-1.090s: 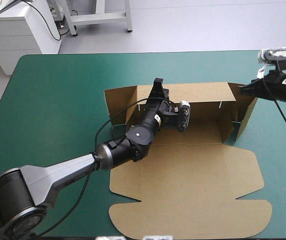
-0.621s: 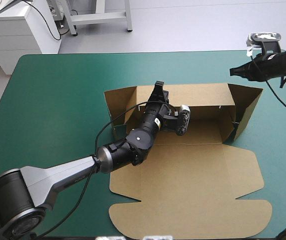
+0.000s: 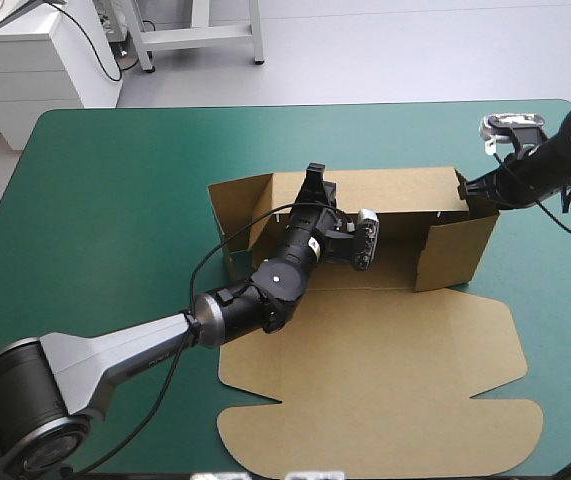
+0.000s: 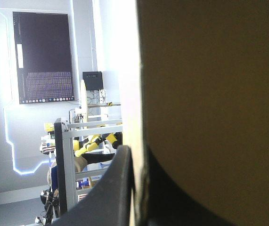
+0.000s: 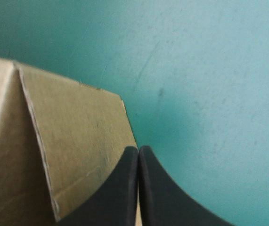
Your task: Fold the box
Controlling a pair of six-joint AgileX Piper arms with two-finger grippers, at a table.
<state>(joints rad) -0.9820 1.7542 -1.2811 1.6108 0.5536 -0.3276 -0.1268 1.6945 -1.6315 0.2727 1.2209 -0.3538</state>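
We judge wall-raising in hand: the brown cut-board box (image 3: 365, 380) sits mid-table on the teal-green cover (image 3: 115, 200), our left black-finned gripper (image 3: 315, 175) clamped on its far wall (image 3: 405, 188); the right gripper (image 3: 470, 186), fingers together, should next press the end flap (image 3: 455, 250) inward.

Surfaces you are viewing: board, table cover, finger and arm shells.
The box (image 3: 365, 380) is showing as matt brown paper board, dry and slightly fibrous, its cut edges reading paler and rough. The teal-green cover (image 3: 115, 200) is lying smooth and matt, carrying faint hairline scuffs near the right gripper (image 5: 138, 150), whose black fingers are looking smooth with a dull satin sheen. The left arm (image 3: 115, 362) is wearing a smooth grey shell, its black joints catching light glossily.
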